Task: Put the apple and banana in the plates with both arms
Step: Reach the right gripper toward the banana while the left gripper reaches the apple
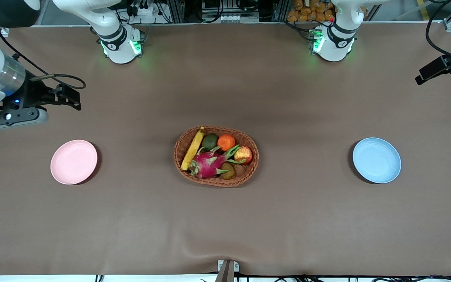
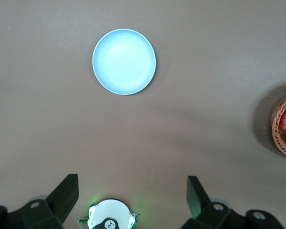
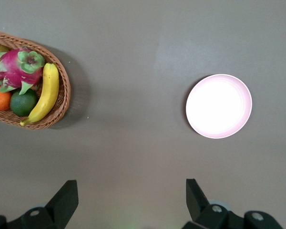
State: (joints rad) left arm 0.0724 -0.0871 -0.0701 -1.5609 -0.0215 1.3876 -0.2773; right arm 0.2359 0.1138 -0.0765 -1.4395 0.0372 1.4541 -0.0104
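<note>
Wicker basket [image 1: 216, 156] holds banana [image 1: 193, 149] and apple [image 1: 243, 154]; both arms' fingers spread, empty.

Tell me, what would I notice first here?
The wicker basket in the middle of the table, with a bright pink dragon fruit between the banana and the apple. The pink plate and the blue plate lie bare toward either end.

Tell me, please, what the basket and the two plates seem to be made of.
The basket: woven wicker or rattan, brown, judging by its ribbed braided wall. The pink plate and the blue plate: probably matte plastic, smooth, of one pale colour, with faint concentric rings; glazed ceramic cannot be excluded.
</note>
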